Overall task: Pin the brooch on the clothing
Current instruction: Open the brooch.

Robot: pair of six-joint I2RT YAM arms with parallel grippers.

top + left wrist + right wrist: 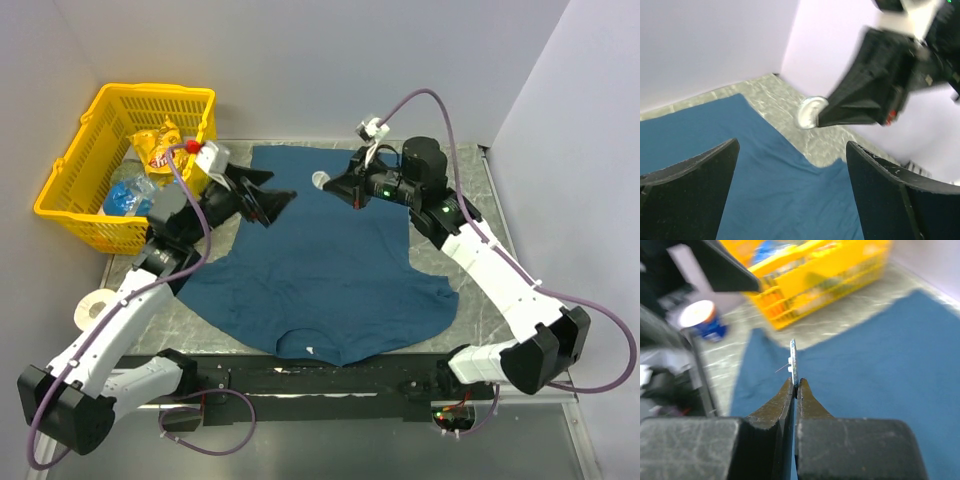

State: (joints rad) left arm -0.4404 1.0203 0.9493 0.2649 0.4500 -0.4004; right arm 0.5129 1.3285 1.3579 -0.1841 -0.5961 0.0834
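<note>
Kid: Why does the shirt (320,270) lie flat on the desk (225,325)?

Friend: So you get a smooth place to pin on. It is spread wide, with the neck end close to you.

Kid: What are my two tools doing?

Friend: Your left tool (278,205) is wide open and holds nothing. It hangs over the far left part of the shirt and points at the other one. I think it waits there to help. Your right tool (335,185) is squeezed tight on the brooch (321,180).

Kid: Where is the brooch?

Friend: Over the far part of the shirt, and it looks lifted off the cloth. You pinch only its edge, so the little disc sticks out past the tips. That leaves its thin pin free to poke in, I think.
</note>
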